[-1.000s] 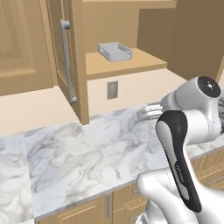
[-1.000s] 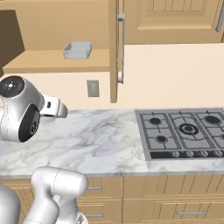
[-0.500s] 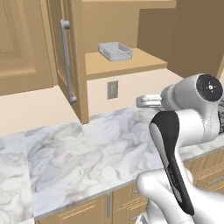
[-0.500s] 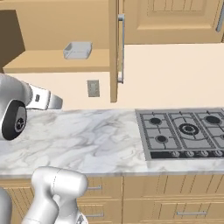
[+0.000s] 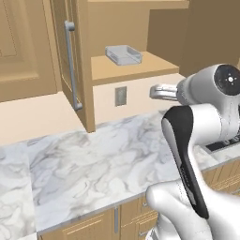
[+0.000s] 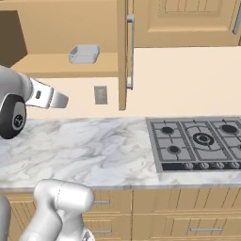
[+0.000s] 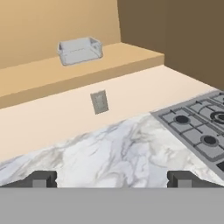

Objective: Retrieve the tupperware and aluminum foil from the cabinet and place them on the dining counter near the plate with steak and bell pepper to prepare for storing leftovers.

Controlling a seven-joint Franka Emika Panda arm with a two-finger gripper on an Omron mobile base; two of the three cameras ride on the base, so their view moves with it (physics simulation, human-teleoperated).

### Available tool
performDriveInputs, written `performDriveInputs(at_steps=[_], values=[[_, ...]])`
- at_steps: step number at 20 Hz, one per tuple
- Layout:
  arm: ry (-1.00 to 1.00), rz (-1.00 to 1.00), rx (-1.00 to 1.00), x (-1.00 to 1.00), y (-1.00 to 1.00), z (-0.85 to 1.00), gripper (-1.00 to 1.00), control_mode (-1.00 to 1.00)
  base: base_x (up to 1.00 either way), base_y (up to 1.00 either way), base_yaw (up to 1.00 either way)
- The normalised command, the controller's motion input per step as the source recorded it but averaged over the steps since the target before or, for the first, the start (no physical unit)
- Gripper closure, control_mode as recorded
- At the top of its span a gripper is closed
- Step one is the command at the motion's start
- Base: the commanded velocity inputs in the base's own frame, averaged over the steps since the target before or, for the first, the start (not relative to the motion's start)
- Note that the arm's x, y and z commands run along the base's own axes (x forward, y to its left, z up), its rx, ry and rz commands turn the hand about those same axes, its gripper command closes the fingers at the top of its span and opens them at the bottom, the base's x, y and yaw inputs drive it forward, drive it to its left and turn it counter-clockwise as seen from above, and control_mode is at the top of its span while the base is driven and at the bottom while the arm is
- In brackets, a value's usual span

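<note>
Gripper [image 7: 111, 179]: jaws spread wide, empty, above the marble counter [image 5: 93, 168].
Tupperware [image 5: 123, 54]: on the open cabinet [image 6: 70, 66] floor.
Hob [image 6: 200, 143]: visible in right base and hand views.

marble counter [image 6: 94, 150], gas hob [image 6: 197, 143], wall outlet [image 6: 100, 94]

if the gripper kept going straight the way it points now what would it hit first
Probably the bare wall below the cabinet, near the outlet. The open gripper looks over the marble counter toward it, with the tupperware higher up on the shelf. Depth is unclear, so that's a guess.
</note>
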Motion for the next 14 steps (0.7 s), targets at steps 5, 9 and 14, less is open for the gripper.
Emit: performDriveInputs(at_steps=[5,9,14], values=[[0.00,-0.10,0.25,0.23,-0.17,0.11,-1.00,-1.00,0.00,0.00,0.00],[0.00,-0.13,0.23,0.37,-0.07,0.18,-1.00,-1.00,0.00,0.00,0.00],[0.00,-0.19,0.12,0.48,0.00,0.06,-1.00,-1.00,0.00,0.00,0.00]])
